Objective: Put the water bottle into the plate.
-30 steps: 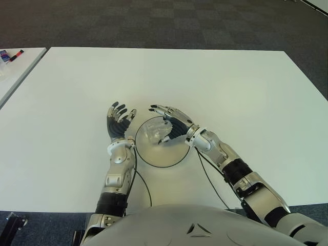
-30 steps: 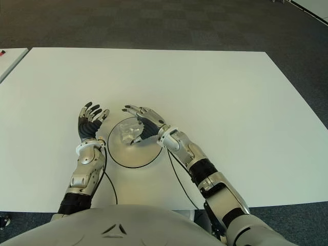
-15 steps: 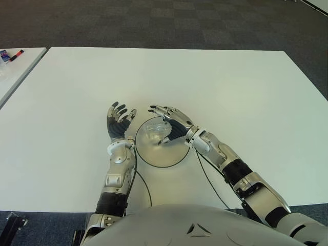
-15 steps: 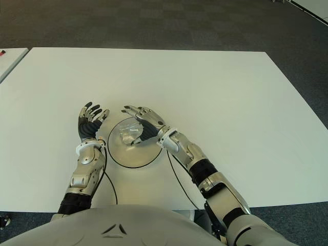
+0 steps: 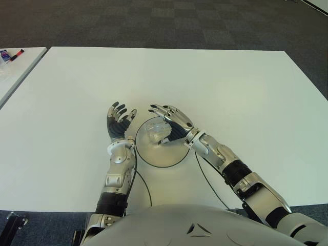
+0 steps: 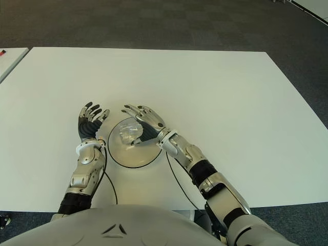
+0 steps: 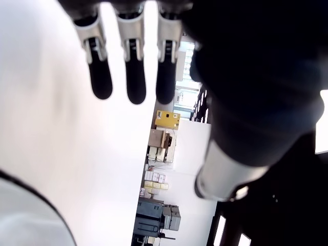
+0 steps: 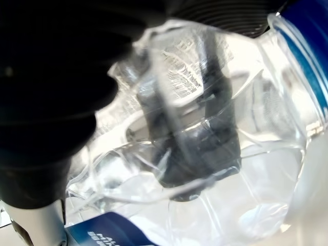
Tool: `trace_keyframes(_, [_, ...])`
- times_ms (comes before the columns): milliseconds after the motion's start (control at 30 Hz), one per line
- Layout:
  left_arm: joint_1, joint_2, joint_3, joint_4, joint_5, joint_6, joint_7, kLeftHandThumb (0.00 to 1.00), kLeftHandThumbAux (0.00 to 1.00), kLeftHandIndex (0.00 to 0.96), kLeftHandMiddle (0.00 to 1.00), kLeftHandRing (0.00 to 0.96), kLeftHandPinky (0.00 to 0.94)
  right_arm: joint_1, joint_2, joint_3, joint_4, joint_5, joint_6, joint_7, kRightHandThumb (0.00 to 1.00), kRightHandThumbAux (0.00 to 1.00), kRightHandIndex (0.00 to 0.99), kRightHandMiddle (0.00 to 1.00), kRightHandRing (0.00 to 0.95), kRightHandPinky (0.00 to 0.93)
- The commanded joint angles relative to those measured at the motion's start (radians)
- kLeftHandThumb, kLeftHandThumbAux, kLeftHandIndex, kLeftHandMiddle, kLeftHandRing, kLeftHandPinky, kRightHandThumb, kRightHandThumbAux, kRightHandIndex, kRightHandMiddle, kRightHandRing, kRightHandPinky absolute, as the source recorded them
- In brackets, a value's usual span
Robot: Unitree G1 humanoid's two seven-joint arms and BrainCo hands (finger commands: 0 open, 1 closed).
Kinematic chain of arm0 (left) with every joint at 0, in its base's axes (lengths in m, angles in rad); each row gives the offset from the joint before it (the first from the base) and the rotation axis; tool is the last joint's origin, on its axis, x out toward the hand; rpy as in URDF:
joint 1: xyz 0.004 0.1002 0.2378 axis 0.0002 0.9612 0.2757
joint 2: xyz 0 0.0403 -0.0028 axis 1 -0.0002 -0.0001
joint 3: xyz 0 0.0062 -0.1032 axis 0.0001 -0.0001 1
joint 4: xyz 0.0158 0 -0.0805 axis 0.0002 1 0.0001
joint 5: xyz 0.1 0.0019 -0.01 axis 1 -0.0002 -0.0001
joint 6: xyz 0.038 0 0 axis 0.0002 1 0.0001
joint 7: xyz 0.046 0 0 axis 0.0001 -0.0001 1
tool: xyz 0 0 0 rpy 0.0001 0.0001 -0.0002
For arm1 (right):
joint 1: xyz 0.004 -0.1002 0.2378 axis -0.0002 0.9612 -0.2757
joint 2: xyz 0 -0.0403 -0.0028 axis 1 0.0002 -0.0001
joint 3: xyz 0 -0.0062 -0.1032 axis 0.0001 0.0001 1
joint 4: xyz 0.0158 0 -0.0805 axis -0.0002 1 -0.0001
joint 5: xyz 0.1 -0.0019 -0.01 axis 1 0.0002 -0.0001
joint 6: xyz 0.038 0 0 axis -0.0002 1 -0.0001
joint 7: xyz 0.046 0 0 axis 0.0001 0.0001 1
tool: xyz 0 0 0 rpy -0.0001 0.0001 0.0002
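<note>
Your right hand (image 5: 171, 123) is over the plate (image 5: 169, 156), its fingers spread and only loosely arched around the bottle (image 5: 155, 129); from the eye views you cannot tell whether any finger presses on the plastic, and the hand does not look closed in a grip. The bottle is a clear, crumpled one and it shows inside the plate's dark rim, toward the far left part of the dish, on the palm side of your right hand. Your right wrist view is filled by it from very close: clear dented plastic (image 8: 205, 169) with a blue label band, and one dark finger (image 8: 200, 148) seen through the wall. Your left hand (image 5: 119, 123) shows just to the left of the plate, palm up and toward the plate, fingers straight and spread, holding nothing; its wrist view shows three dark fingertips (image 7: 128, 84) extended against the white counter (image 5: 230, 87). A thin black cable (image 5: 143, 184) runs from the left wrist back toward your torso over the counter.
</note>
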Motion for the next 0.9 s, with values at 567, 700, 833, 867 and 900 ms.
trace_keyframes(567, [0.000,-0.113,-0.011,0.004,0.008,0.014,0.014,0.071,0.890,0.196,0.263,0.271,0.293,0.026,-0.002,-0.020,-0.066,0.033,0.009,0.036,0.090,0.754,0.000,0.000,0.000,0.072])
trace_keyframes(700, [0.000,-0.111,-0.011,0.004,0.008,0.016,0.013,0.070,0.886,0.200,0.267,0.273,0.291,0.038,0.024,-0.043,-0.044,0.083,-0.014,0.004,0.244,0.726,0.000,0.020,0.053,0.183])
trace_keyframes(833, [0.001,-0.111,-0.011,0.005,0.007,0.016,0.012,0.068,0.881,0.202,0.268,0.272,0.285,0.046,0.043,-0.059,-0.024,0.116,-0.032,-0.021,0.440,0.686,0.008,0.102,0.183,0.317])
trace_keyframes(867, [0.001,-0.111,-0.011,0.005,0.007,0.017,0.012,0.068,0.881,0.202,0.268,0.272,0.285,0.046,0.045,-0.060,-0.022,0.119,-0.035,-0.023,0.455,0.682,0.009,0.111,0.194,0.327])
trace_keyframes(900, [0.001,-0.111,-0.011,0.005,0.007,0.015,0.011,0.068,0.880,0.203,0.268,0.272,0.285,0.047,0.048,-0.063,-0.018,0.121,-0.037,-0.034,0.476,0.678,0.011,0.123,0.211,0.343])
